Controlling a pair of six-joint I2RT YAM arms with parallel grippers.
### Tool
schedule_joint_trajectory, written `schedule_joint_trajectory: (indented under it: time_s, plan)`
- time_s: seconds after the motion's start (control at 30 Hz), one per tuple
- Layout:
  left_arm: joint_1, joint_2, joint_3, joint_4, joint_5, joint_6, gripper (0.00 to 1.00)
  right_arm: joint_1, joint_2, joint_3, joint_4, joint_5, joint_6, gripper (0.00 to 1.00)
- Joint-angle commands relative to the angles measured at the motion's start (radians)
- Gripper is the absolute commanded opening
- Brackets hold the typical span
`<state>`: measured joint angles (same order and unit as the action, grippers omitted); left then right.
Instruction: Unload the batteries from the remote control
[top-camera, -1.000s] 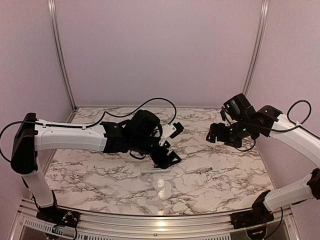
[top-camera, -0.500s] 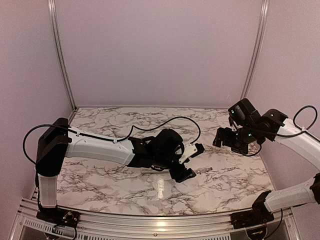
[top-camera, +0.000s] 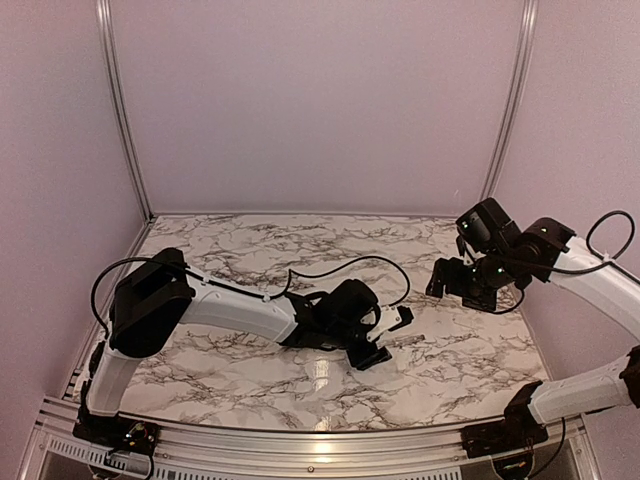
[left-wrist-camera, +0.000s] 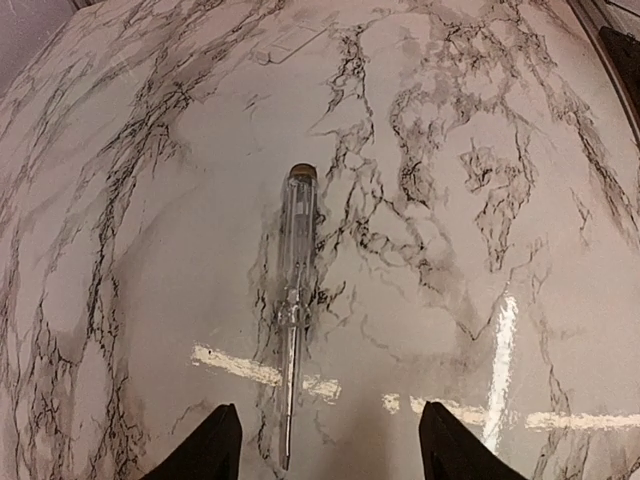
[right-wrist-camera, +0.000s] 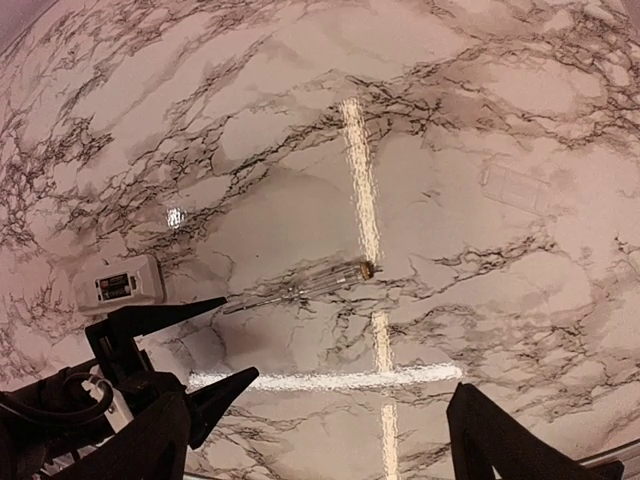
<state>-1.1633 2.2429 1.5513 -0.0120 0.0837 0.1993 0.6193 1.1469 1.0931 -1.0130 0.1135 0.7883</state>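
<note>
The remote control (right-wrist-camera: 118, 288) is a small white bar lying flat, with a dark reddish recess on its upper face. It shows only in the right wrist view; my left arm covers it from above. I cannot make out separate batteries in the recess. My left gripper (top-camera: 390, 338) is open and empty, low over the table to the right of the remote. In the left wrist view (left-wrist-camera: 325, 455) the tip of a thin clear pen-like stick (left-wrist-camera: 297, 250) lies between its fingers, nearer the left one. My right gripper (top-camera: 447, 282) is open and empty, raised at the right.
The stick (top-camera: 408, 341) also shows in the right wrist view (right-wrist-camera: 305, 283), pointing at the left gripper's fingers (right-wrist-camera: 185, 310). A faint flat rectangular piece (right-wrist-camera: 515, 188) lies on the marble table (top-camera: 250, 250) beyond the stick. Pink walls close in the back and sides.
My left arm has swung right, from above the remote to the stick's near end, and has lowered. My right gripper has drawn back a little to the right.
</note>
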Motion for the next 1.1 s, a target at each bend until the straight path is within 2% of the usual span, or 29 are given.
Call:
schedule_joint_trajectory:
  time_s: [0.0,0.3,0.67,1.07]
  plan:
    - [-0.001,0.04,0.037,0.041,-0.049,0.047,0.62,0.008,0.017,0.046,-0.041,-0.024,-0.01,0.88]
    - [0.001,0.114,0.097,0.028,-0.057,0.071,0.55,0.008,0.07,0.09,-0.063,-0.041,-0.035,0.87]
    - [0.002,0.154,0.108,0.014,-0.056,0.058,0.35,0.008,0.081,0.103,-0.071,-0.049,-0.036,0.87]
    - [0.014,0.167,0.115,-0.031,-0.039,0.062,0.24,0.007,0.085,0.11,-0.07,-0.048,-0.04,0.87]
